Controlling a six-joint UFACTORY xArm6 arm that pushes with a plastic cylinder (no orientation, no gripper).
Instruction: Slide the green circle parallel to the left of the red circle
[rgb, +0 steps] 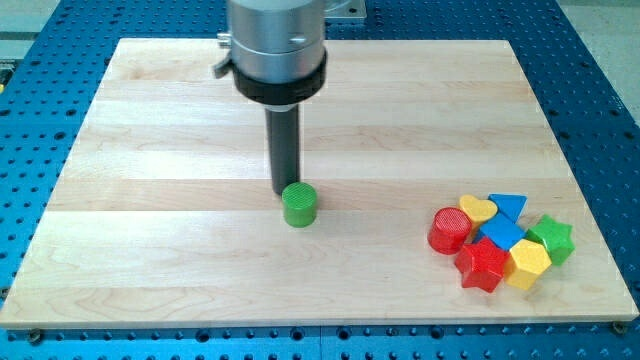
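The green circle (299, 205) stands near the middle of the wooden board (180, 150). The red circle (449, 230) stands far to its right, at the left end of a cluster of blocks, a little lower in the view. My tip (285, 191) is at the green circle's upper left edge, touching or almost touching it. The dark rod rises straight up from there to the arm's grey body at the view's top.
Packed against the red circle are a yellow heart (478, 208), a blue triangle (509, 206), a blue cube (501, 233), a green star (552, 238), a red star (483, 265) and a yellow hexagon (528, 263). Blue perforated table surrounds the board.
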